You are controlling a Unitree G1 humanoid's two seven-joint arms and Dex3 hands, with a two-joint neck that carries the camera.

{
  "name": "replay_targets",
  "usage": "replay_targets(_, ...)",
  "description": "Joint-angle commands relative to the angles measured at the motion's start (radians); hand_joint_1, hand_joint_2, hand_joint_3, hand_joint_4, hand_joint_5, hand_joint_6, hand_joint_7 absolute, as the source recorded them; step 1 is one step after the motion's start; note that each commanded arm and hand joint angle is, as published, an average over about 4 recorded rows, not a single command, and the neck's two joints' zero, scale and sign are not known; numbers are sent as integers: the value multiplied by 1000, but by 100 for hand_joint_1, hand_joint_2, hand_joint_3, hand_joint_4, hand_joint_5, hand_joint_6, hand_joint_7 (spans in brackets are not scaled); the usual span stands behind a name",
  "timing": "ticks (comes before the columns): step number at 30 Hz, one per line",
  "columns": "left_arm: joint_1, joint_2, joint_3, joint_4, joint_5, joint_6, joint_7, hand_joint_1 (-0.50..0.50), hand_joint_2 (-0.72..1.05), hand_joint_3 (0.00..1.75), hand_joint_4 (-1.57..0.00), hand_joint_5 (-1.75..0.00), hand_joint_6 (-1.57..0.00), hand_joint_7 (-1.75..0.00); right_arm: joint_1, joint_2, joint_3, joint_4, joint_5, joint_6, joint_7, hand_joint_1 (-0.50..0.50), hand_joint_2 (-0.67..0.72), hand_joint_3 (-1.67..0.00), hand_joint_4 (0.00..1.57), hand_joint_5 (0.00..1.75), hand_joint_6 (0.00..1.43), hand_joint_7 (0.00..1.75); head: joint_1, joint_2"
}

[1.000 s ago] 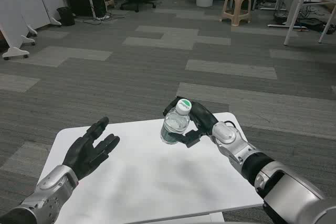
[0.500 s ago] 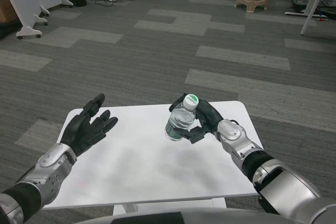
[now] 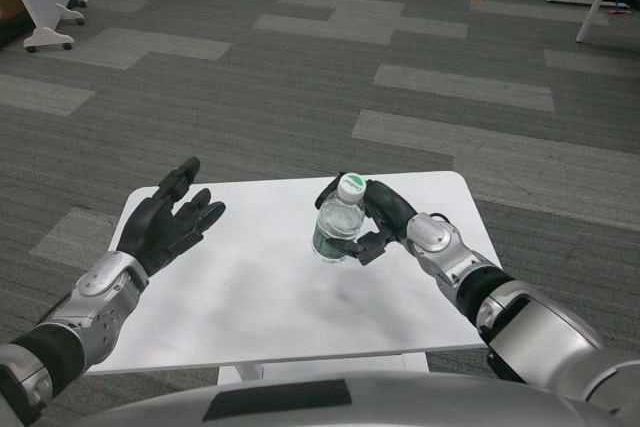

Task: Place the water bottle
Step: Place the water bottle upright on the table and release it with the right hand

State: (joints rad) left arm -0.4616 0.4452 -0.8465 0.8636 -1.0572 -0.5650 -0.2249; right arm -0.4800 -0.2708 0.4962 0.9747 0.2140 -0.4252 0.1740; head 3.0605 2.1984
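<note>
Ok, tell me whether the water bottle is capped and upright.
Capped and upright: the water bottle shows its white and green cap on top, gripped by the right hand over the white table.

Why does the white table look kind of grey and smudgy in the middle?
Head view: soft shadows from the right hand and water bottle fall across the white table; the light is even, without harsh glare, and the picture is sharp, not blurred.

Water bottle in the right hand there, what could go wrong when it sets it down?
The right hand grips the water bottle around its side, so it might tip as the fingers open. Whether its base touches the white table can't be told; released early, it could drop and roll. The left hand is too far to steady it.
</note>
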Motion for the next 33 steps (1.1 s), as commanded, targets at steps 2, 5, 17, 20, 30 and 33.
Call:
replay_targets(2,0,7,6,5,5,-7,2,50,105,9,0,-8,0,0,-57,22,-1,26,-84,41,-11,-29,-54,-137,128,155,88,161,1,-5)
replay_targets(5,0,7,6,5,5,-7,2,50,105,9,0,-10,0,0,-68,33,2,68,-113,44,-18,-29,-54,-137,128,155,89,161,3,-5)
replay_targets(17,-2,8,9,6,5,-7,2,50,105,9,0,-5,0,0,-95,75,-80,232,-123,51,-130,-29,-54,-143,144,155,110,161,6,-9)
replay_targets(20,-2,9,10,7,5,-7,2,50,105,9,0,-3,0,0,-95,80,-99,251,-118,51,-142,-29,-59,-149,151,162,116,161,6,-10)
replay_targets(30,-2,7,10,11,5,-12,2,50,105,9,0,-8,0,0,-95,88,-94,291,-111,61,-145,-31,-60,-151,157,162,123,161,8,-11)
replay_targets(33,-3,7,10,12,5,-12,2,50,105,9,0,-10,0,0,-95,90,-80,300,-111,66,-145,-29,-60,-151,157,155,123,161,9,-11)
